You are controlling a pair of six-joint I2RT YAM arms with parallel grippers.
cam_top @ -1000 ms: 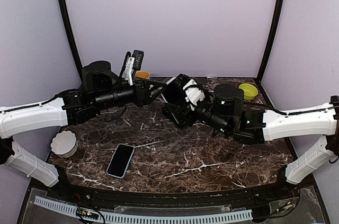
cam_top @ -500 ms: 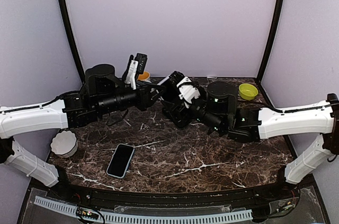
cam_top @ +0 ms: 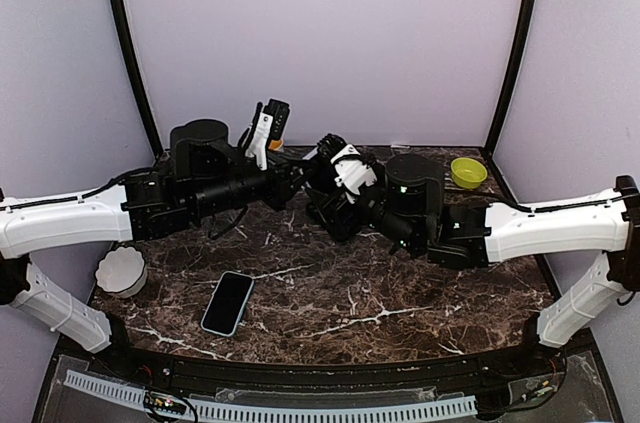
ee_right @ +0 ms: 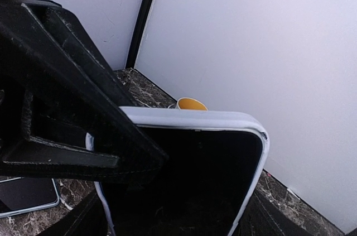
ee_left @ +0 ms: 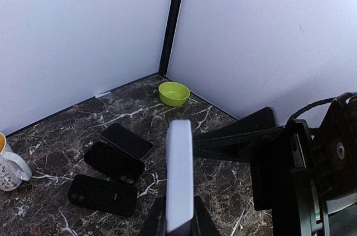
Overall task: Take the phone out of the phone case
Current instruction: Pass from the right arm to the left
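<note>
The phone [ee_right: 189, 183], dark screen facing the right wrist camera, sits in a pale blue-grey phone case [ee_right: 192, 118]. It is held up above the back of the table. My right gripper [ee_right: 178, 226] is shut across its width, low on the body. My left gripper [ee_left: 179, 226] is shut on the case's thin edge [ee_left: 179, 169]. In the right wrist view its black fingers [ee_right: 78, 110] reach in from the left and cover the case's upper left corner. Seen from the top camera, the two grippers [cam_top: 303, 176] [cam_top: 328, 175] meet and hide the phone.
A phone in a light blue case [cam_top: 228, 303] lies flat near the front left. Three dark phones or cases [ee_left: 114, 162] lie behind. There is a green bowl [cam_top: 467, 172] at the back right, a white bowl [cam_top: 122, 271] at the left and a mug [ee_left: 11, 169] at the back.
The left gripper has closed on the case's edge. The right arm has shifted slightly left, still holding the phone.
</note>
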